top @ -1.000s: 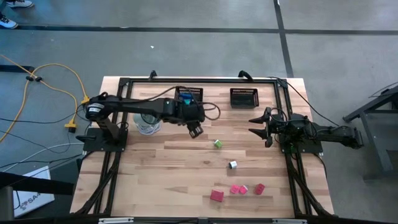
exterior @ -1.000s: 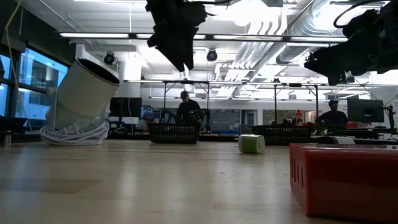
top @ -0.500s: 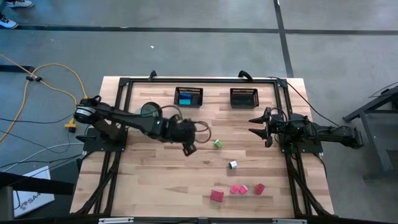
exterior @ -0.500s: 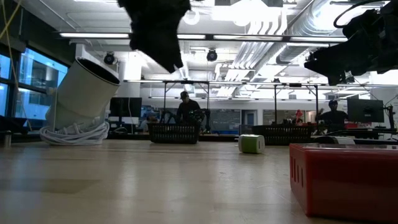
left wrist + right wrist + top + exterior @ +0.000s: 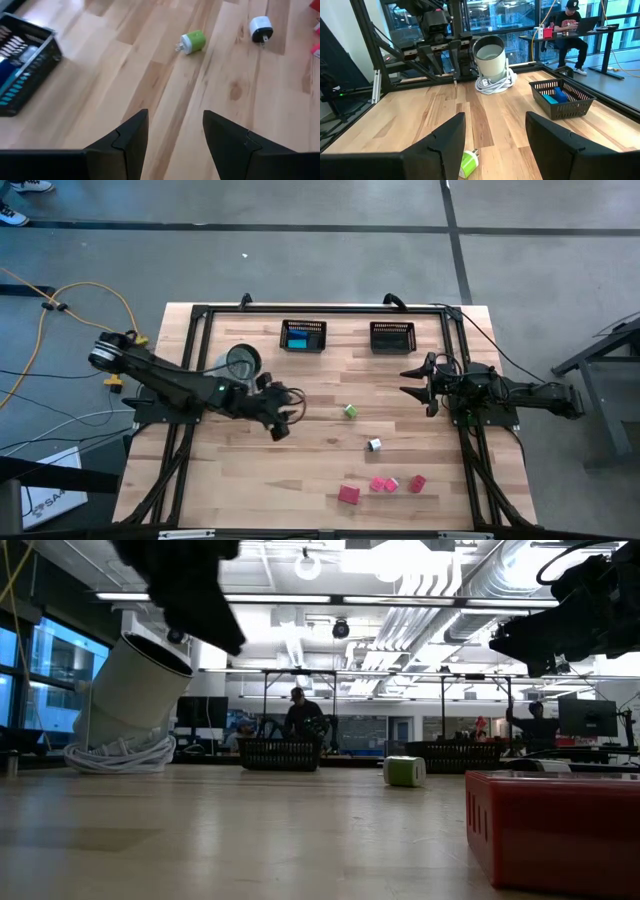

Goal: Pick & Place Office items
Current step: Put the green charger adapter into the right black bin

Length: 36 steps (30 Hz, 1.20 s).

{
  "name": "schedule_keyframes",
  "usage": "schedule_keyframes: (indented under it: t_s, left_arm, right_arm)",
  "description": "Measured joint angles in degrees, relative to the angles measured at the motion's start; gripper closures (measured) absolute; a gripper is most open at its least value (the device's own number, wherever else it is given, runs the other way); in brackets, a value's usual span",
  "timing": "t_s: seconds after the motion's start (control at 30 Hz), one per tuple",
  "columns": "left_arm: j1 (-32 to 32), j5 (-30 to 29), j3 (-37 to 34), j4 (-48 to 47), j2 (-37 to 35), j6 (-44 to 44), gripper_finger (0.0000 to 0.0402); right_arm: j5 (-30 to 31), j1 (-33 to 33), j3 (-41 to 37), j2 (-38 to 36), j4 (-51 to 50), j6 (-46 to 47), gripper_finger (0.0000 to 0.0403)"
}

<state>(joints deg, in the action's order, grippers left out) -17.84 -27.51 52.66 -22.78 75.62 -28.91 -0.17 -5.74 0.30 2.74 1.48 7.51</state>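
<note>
My left claw (image 5: 280, 416) hangs open and empty above bare wood. The green plug (image 5: 192, 41) lies well ahead of it, apart. If I drop crooked, a finger could knock the plug rolling. My right claw (image 5: 418, 384) waits open, empty.

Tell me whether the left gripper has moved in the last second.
Yes. In the high view the left gripper, open and empty, has swung away from the left basket, toward the table's near edge and the arm's own side.
</note>
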Motion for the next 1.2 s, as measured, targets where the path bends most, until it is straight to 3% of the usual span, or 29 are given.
schedule_keyframes:
  t_s: [0.4, 0.7, 0.83, 1.0, 1.1, 1.2]
  left_arm:
    - [-6.9, -8.5, -14.9, 5.2, -17.8, 0.9, 0.0221]
    - [-8.2, -8.9, -24.2, 7.8, -29.5, 5.1, 0.0221]
    - [-5.4, -5.8, -28.0, 9.9, -33.4, 7.2, 0.0221]
    - [-0.9, 3.2, -31.2, 13.3, -37.7, 11.8, 0.0221]
    - [1.6, 9.1, -31.8, 15.3, -38.2, 14.9, 0.0221]
    - [4.2, 10.3, -31.9, 15.5, -37.9, 16.6, 0.0221]
  right_arm:
    - [0.0, 0.0, 0.0, 0.0, 0.0, 0.0, 0.0208]
    - [0.0, 0.0, 0.0, 0.0, 0.0, 0.0, 0.0208]
    - [0.0, 0.0, 0.0, 0.0, 0.0, 0.0, 0.0208]
    - [0.0, 0.0, 0.0, 0.0, 0.0, 0.0, 0.0208]
    - [0.0, 0.0, 0.0, 0.0, 0.0, 0.0, 0.0208]
    - [0.0, 0.0, 0.0, 0.0, 0.0, 0.0, 0.0208]
